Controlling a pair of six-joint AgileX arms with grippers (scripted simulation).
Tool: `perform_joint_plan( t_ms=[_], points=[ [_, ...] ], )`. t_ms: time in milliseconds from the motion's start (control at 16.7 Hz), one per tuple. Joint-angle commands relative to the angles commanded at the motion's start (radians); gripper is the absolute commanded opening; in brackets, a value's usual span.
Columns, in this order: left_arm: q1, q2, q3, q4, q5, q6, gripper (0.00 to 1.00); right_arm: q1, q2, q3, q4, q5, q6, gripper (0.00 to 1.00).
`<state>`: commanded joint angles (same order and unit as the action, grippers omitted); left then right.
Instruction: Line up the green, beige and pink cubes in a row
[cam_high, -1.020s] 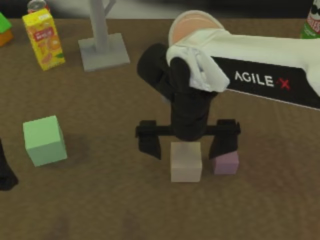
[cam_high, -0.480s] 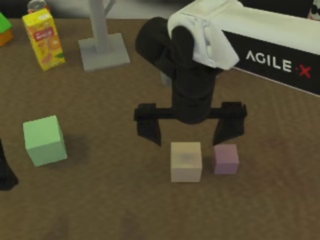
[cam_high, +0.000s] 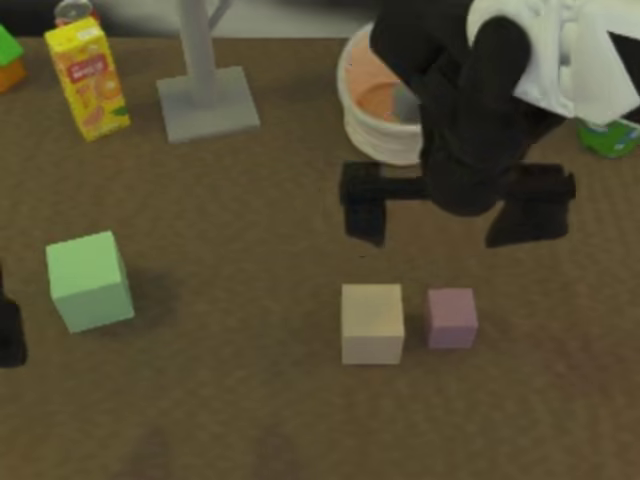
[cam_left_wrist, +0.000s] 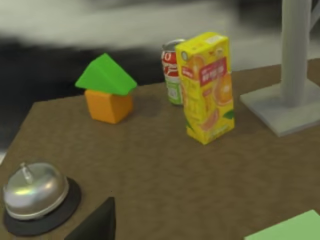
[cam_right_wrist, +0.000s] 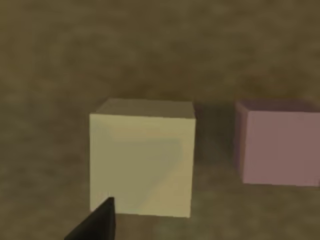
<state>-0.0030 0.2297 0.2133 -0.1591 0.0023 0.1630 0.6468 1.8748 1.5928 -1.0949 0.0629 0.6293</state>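
Note:
The light-green cube sits alone at the left of the table; one corner of this green cube shows in the left wrist view. The beige cube and the smaller pink cube stand side by side at mid-table with a narrow gap between them. In the right wrist view the beige cube and pink cube lie ahead. My right gripper hangs open above and behind those two, holding nothing. My left gripper is parked at the left edge, beside the green cube.
A yellow juice carton, a grey stand and a white bowl line the back. A green can stands at the back right. A bell, a soda can and an orange block with a green roof occupy the back left corner.
My right gripper, open, has lifted off the beige cube and drawn back to the right, uncovering the bowl. The cubes have not moved.

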Motion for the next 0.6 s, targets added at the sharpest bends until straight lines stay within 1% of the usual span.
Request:
perform_joint_plan(
  t_ms=[300, 480, 600],
  points=[
    [-0.028, 0.405, 0.300, -0.235, -0.002, 0.235, 1.00, -0.152, -0.403, -0.376, 0.210, 0.035, -0.161, 1.00],
    [-0.049, 0.696, 0.494, -0.395, -0.004, 0.393, 1.00, -0.255, -0.683, -0.639, 0.359, 0.041, -0.266, 1.00],
    [-0.063, 0.889, 0.622, -0.504, -0.005, 0.498, 1.00, -0.323, -0.878, -0.817, 0.465, 0.038, -0.334, 1.00]
  ],
)
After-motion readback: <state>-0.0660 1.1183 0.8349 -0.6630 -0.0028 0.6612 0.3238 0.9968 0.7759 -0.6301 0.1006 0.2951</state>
